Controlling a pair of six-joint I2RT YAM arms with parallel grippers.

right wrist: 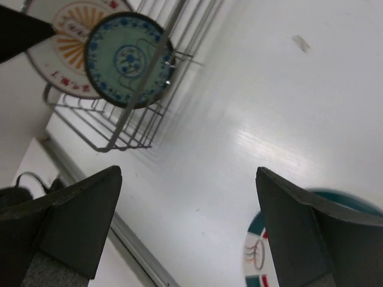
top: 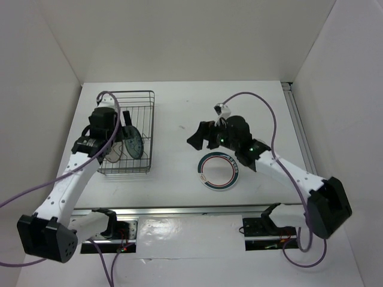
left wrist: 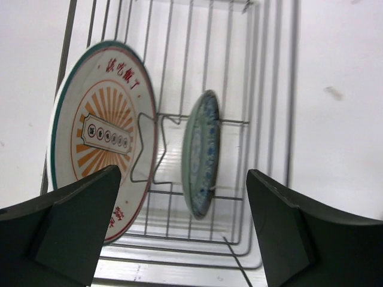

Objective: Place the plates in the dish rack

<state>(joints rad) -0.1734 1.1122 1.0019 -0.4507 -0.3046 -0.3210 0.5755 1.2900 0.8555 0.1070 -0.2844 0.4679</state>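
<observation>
The dish rack (top: 143,113) stands at the left of the table. In it the teal-patterned plate (top: 135,142) and the white plate with the orange sunburst (left wrist: 102,137) stand upright on edge between prongs. My left gripper (top: 118,130) hovers over the rack's middle, open and empty; its wrist view shows the teal plate (left wrist: 200,152) and rack wires (left wrist: 263,119). The white plate with the green-and-red rim (top: 219,170) lies flat on the table. My right gripper (top: 200,136) is open and empty, above the table just beyond and left of that plate (right wrist: 263,257). The glass plate is out of view.
White walls enclose the table at the back and both sides. A metal rail (top: 191,210) runs along the near edge by the arm bases. A small mark (top: 181,127) lies on the table between rack and right gripper.
</observation>
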